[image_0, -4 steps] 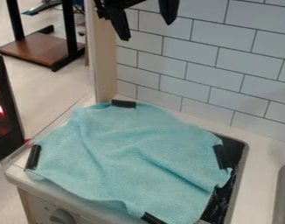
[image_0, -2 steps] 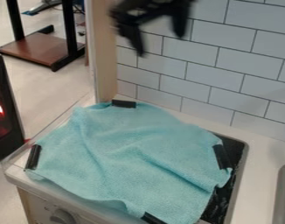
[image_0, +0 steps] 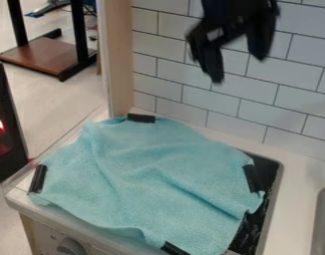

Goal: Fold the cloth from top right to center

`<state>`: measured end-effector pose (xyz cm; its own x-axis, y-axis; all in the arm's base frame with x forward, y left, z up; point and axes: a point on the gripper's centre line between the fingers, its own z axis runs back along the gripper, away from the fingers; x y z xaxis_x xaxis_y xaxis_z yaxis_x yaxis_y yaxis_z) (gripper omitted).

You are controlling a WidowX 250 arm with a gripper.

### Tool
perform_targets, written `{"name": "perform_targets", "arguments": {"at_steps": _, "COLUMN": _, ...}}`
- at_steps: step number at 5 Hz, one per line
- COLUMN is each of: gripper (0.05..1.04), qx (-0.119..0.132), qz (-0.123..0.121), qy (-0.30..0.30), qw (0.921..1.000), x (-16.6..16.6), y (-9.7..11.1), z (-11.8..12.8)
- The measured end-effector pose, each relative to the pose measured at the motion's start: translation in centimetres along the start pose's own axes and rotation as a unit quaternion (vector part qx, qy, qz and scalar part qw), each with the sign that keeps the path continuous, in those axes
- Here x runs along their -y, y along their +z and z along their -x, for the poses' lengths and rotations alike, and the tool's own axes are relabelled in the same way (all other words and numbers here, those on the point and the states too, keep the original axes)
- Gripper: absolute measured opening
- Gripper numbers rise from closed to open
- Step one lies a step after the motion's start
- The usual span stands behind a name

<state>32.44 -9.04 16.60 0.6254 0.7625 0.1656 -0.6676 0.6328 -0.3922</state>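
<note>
White tiles (image_0: 298, 99) cover the wall behind a pale counter (image_0: 295, 172), with a sink (image_0: 323, 224) at the near right and a wooden-shelved stand (image_0: 49, 56) on the floor at the far left. The blue cloth (image_0: 148, 174) lies spread and lightly wrinkled over the dark stove top (image_0: 266, 167), whose right side shows past it.

What has changed is the gripper (image_0: 238, 68): over these frames it travels from the far left toward the right and sinks a little, while the cloth stays as it was. It now hangs in front of the tiles, well above the cloth's far right side, its fingers spread with nothing between them. That suggests it is lining up with the right-hand corner; the fold itself has not begun. It probably needs to come lower and nearer before closing on the fabric, and a shallow pinch could slip off.

Counted out: one gripper, one cloth, one sink, one knob (image_0: 71, 246) on the front, and four black strips, at the cloth's far (image_0: 141, 118), left (image_0: 38, 178), right (image_0: 253, 178) and near (image_0: 174, 248) corners.
</note>
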Motion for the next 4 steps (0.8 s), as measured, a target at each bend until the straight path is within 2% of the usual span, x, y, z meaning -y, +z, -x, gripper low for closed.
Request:
{"name": "perform_targets", "arguments": {"at_steps": 1, "gripper": 1.000, "qx": 0.028, "qz": -0.027, "qy": -0.032, "qw": 0.9987, "x": -1.0, "y": -3.9, "z": 1.0}}
{"name": "perform_targets", "arguments": {"at_steps": 2, "gripper": 1.000, "qx": -0.006, "qz": -0.047, "qy": -0.034, "qw": 0.9983, "x": -1.6, "y": -7.0, "z": 2.1}}
{"name": "perform_targets", "arguments": {"at_steps": 3, "gripper": 1.000, "qx": -0.024, "qz": -0.048, "qy": -0.022, "qw": 0.9983, "x": -1.7, "y": -8.8, "z": 2.7}}
{"name": "perform_targets", "arguments": {"at_steps": 4, "gripper": 1.000, "qx": -0.034, "qz": -0.064, "qy": -0.025, "qw": 0.9970, "x": -1.4, "y": -11.6, "z": 3.3}}
